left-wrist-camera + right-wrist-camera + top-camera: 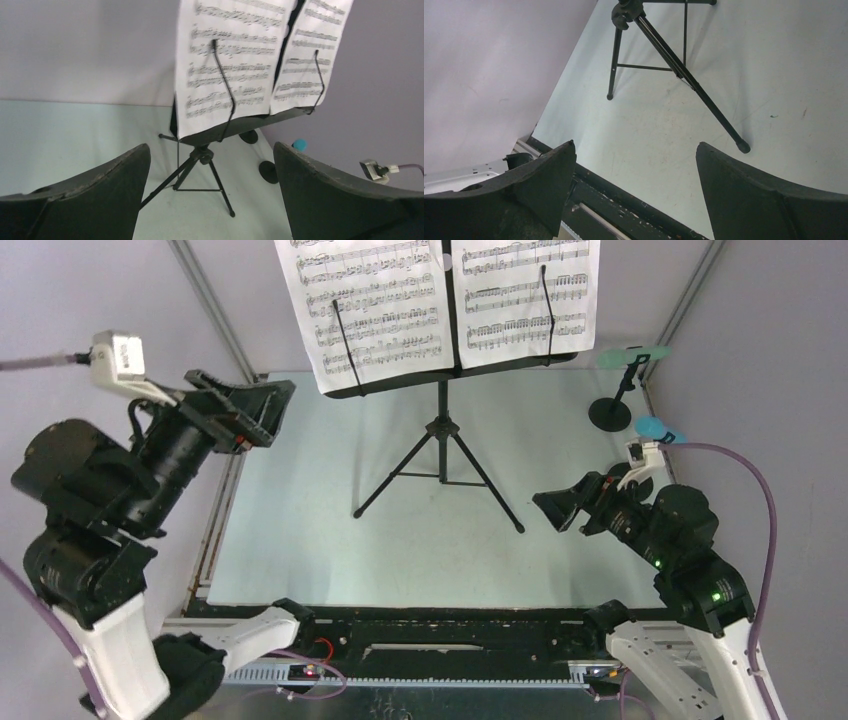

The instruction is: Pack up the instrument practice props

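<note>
A black tripod music rack (442, 430) of thin tubes stands on the pale bench (300, 540). Two white printed sheet-music pages (370, 310) sit behind its two wire arms. To its right are one mint-green microphone (632, 357), one blue microphone (655, 428) and two round-based holders (268, 171). The left fingers (268, 412) and right fingers (557, 510) flank the rack, spread wide and empty.

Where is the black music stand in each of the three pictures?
Top view: the music stand is in the upper middle, holding sheet-music pages that are cut off by the top edge.
Left wrist view: the music stand runs from the middle to the upper right, pages on it.
Right wrist view: only the music stand legs show, along the top.
Shared landmark: the tripod hub where the three legs meet.
</note>
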{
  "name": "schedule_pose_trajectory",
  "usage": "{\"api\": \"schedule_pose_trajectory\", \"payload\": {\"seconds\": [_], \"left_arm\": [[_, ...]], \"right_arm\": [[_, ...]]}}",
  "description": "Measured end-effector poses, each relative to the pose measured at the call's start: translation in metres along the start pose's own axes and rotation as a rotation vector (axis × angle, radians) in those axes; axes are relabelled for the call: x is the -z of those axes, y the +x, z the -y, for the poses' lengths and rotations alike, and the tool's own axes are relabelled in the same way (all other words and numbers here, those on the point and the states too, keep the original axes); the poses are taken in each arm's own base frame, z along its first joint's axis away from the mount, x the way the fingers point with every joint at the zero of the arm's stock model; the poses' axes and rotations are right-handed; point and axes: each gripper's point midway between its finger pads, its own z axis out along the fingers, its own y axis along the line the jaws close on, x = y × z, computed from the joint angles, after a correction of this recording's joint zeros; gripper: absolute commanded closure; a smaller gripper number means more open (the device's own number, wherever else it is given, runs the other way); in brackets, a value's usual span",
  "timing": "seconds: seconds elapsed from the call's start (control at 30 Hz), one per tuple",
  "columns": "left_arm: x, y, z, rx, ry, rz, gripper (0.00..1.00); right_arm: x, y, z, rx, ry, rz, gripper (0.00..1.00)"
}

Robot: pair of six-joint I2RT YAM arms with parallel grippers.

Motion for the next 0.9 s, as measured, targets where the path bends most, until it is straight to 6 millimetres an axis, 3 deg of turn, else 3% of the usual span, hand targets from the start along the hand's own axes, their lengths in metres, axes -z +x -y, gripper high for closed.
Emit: {"api": "schedule_pose_trajectory", "payload": {"seconds": [0.13,0.27,0.43,0.57,0.77,0.9], "left_arm": [[-0.018,0.001,0.02,-0.036,0.055,-0.029,0.03],[-0.031,-0.003,0.032,-0.057,0.062,-0.027,0.11],[-0.047,0.004,0.04,-0.077,0.061,-0.048,0.12],[-0.054,0.01,0.043,-0.083,0.059,-0.059,0.16],[-0.06,0.011,0.054,-0.087,0.109,-0.058,0.17],[-0.06,0.007,0.058,-0.092,0.13,-0.041,0.17]], "right_arm": [[0.002,-0.006,-0.005,0.02,-0.013,0.004,0.07],[0.008,-0.019,-0.023,0.052,-0.071,0.014,0.1],[0.011,-0.036,-0.064,0.115,-0.211,0.006,0.1],[0.009,-0.041,-0.109,0.188,-0.34,-0.037,0.1],[-0.019,-0.072,-0.17,0.264,-0.396,0.002,0.12],[-0.046,-0.105,-0.192,0.261,-0.358,0.077,0.17]]}}
